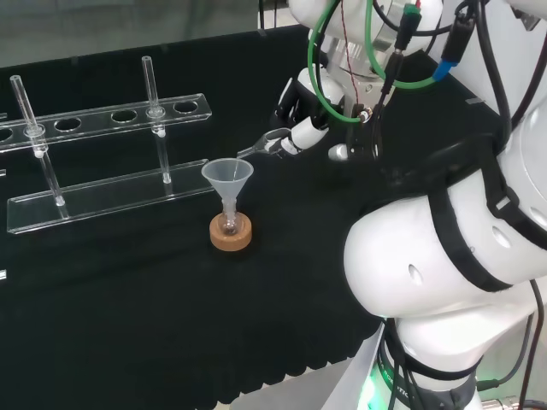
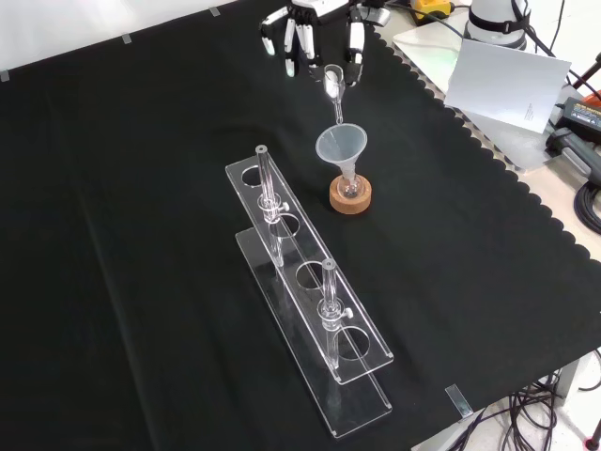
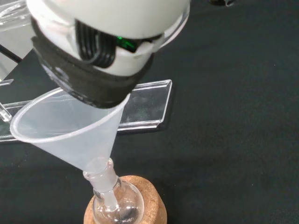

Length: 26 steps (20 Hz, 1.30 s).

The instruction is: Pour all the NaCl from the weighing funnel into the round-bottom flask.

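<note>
One translucent cone funnel (image 1: 227,178) — round-bottom flask (image 3: 117,206), cork ring (image 1: 231,233).

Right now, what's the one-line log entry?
hand: shut on weighing funnel | spout above plastic funnel | round-bottom flask on cork ring

The clear weighing funnel (image 2: 333,86) is held tilted above the cloth, its narrow spout pointing down toward the mouth of the translucent plastic funnel (image 2: 340,147) (spout tip just over the rim, seen from the front). That cone sits upright in the neck of the small round-bottom flask (image 3: 117,208), clear glass, which rests on a cork ring (image 1: 231,233).
</note>
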Motion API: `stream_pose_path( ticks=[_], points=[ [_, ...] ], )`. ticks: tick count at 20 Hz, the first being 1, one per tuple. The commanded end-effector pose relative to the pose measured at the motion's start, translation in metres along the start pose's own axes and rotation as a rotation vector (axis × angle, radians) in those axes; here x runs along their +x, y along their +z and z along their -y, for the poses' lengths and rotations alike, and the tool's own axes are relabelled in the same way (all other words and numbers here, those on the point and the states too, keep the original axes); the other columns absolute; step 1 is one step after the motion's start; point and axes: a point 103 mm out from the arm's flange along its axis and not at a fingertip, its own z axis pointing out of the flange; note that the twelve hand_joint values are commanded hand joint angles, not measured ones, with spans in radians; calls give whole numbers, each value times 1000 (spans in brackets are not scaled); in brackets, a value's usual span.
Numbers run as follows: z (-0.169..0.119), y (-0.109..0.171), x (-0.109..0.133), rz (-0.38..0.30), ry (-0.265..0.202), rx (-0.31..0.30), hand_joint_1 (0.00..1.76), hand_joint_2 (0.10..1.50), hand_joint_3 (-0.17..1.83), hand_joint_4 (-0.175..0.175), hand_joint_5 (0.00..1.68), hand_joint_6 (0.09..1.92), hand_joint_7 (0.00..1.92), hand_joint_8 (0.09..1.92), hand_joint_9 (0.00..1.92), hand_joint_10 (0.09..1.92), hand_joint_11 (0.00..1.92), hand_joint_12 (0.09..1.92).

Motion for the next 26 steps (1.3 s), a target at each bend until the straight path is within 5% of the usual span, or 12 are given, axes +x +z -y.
stream_pose_path(
  ticks=[1, 26],
  points=[
    [-8, 0, -1, 20, -18, 25, 1157, 585, 643, 175, 1594, 87, 1678, 87, 1019, 211, 0, 1482],
    [-31, -11, 3, 107, -95, 86, 1159, 572, 663, 175, 1600, 87, 1700, 87, 1026, 211, 0, 1479]
  ],
)
